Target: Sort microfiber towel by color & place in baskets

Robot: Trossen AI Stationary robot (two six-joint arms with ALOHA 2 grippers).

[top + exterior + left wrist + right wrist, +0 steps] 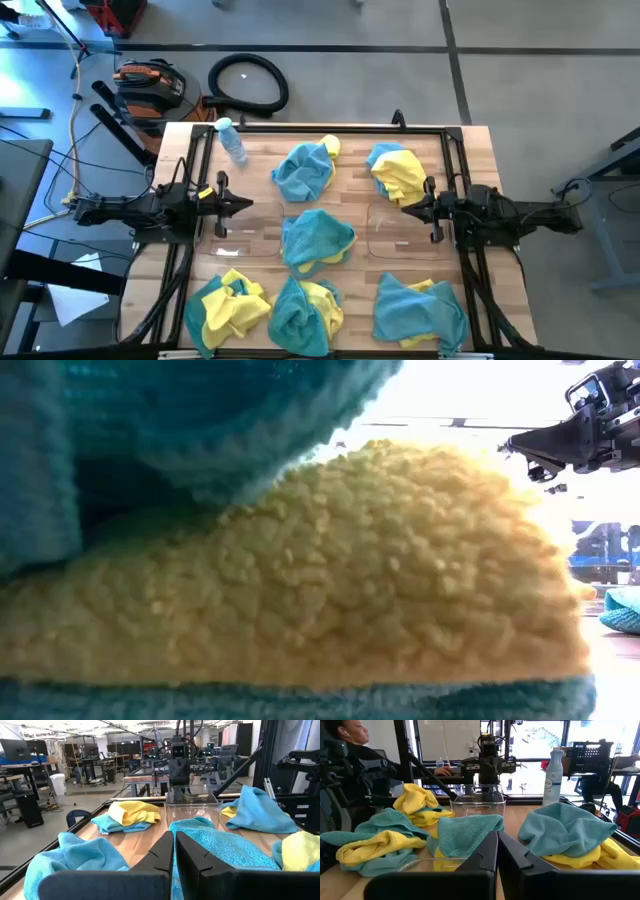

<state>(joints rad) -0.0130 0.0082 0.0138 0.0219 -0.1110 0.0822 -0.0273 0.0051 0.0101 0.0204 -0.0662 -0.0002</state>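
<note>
Both grippers, left gripper (243, 206) and right gripper (408, 211), pressed together, empty: spread one, pinch a single microfiber towel (318, 240) at table's six o'clock.

Towel heaps (318, 240) between both arms

Even overhead light falls on the tabletop (260, 160), with soft, short shadows. In the low view a yellow towel (300, 570) fills the lens, blurred, against blown-out brightness behind. Bright windows (535, 740) backlight the right wrist view, dimming its foreground.
</note>
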